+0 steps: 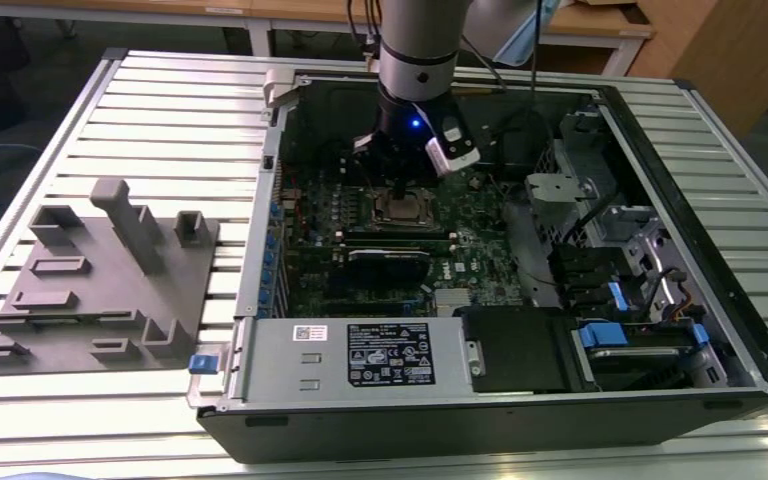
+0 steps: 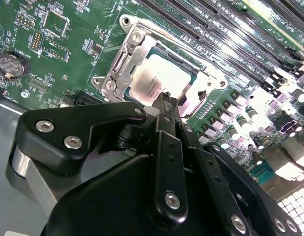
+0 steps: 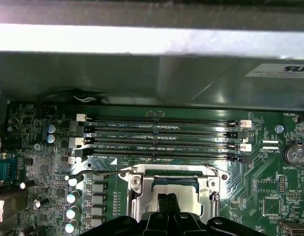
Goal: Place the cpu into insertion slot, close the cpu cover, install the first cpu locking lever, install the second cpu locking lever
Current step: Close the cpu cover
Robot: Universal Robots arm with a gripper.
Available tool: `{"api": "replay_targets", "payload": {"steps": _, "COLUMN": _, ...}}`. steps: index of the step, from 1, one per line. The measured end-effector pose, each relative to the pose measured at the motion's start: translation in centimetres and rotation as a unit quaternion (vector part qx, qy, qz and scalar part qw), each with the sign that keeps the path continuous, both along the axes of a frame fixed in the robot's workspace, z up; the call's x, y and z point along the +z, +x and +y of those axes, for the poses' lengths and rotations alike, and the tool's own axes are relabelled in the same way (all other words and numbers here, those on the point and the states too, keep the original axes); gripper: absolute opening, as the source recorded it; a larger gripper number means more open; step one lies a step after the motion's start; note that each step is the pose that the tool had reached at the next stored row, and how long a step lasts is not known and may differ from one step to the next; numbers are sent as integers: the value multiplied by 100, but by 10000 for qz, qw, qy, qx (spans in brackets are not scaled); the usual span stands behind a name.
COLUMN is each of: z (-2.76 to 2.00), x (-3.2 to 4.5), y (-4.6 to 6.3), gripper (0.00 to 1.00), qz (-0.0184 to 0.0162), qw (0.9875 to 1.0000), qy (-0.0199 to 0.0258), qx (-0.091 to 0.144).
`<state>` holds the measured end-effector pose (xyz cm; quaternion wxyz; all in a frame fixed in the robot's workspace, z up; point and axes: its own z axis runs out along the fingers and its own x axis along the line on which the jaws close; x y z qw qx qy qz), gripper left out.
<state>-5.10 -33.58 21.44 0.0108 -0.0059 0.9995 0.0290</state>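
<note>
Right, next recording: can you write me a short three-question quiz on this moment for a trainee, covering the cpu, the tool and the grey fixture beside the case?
1. Fill in: in the exterior view, the grey fixture lies to the exterior view's ___ of the computer case.
2. True or false: in the second wrist view, the cpu sits in the insertion slot.
3. Choose one: the tool has its tips nearest to A) the grey fixture, B) the cpu, C) the computer case's rim.

Key: 1 left; 2 true; 3 B.
</note>
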Motion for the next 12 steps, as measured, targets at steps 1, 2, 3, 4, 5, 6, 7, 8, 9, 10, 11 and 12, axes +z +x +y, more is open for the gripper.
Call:
{"api": "replay_targets", "payload": {"steps": 1, "z": 0, "x": -2, "y": -1, "gripper": 11, "qz": 0, "qw": 10000, "qy": 0, "qx": -81}}
{"api": "replay_targets", "payload": {"steps": 2, "z": 0, "x": -5, "y": 0, "gripper": 11, "qz": -1, "qw": 9999, "qy": 0, "qx": -170}}
{"api": "replay_targets", "payload": {"steps": 3, "z": 0, "x": -7, "y": 0, "gripper": 11, "qz": -1, "qw": 9997, "qy": 0, "qx": -260}}
{"api": "replay_targets", "payload": {"steps": 4, "z": 0, "x": -9, "y": 0, "gripper": 11, "qz": 0, "qw": 9994, "qy": 0, "qx": -350}}
{"api": "replay_targets", "payload": {"steps": 5, "z": 0, "x": -11, "y": -1, "gripper": 11, "qz": 0, "qw": 9990, "qy": 0, "qx": -439}}
{"api": "replay_targets", "payload": {"steps": 6, "z": 0, "x": -12, "y": 0, "gripper": 11, "qz": 0, "qw": 9987, "qy": 0, "qx": -508}}
{"api": "replay_targets", "payload": {"steps": 7, "z": 0, "x": -12, "y": 0, "gripper": 11, "qz": 0, "qw": 9986, "qy": -1, "qx": -526}}
{"api": "replay_targets", "payload": {"steps": 8, "z": 0, "x": -12, "y": 0, "gripper": 11, "qz": 0, "qw": 9986, "qy": -1, "qx": -526}}
{"api": "replay_targets", "payload": {"steps": 9, "z": 0, "x": -12, "y": -1, "gripper": 11, "qz": 0, "qw": 9986, "qy": 0, "qx": -527}}
{"api": "replay_targets", "payload": {"steps": 10, "z": 0, "x": -12, "y": -1, "gripper": 11, "qz": 0, "qw": 9986, "qy": 0, "qx": -527}}
{"api": "replay_targets", "payload": {"steps": 11, "z": 0, "x": -12, "y": -1, "gripper": 11, "qz": 0, "qw": 9986, "qy": 0, "qx": -528}}
{"api": "replay_targets", "payload": {"steps": 12, "z": 0, "x": -13, "y": 0, "gripper": 11, "qz": 0, "qw": 9986, "qy": 0, "qx": -528}}
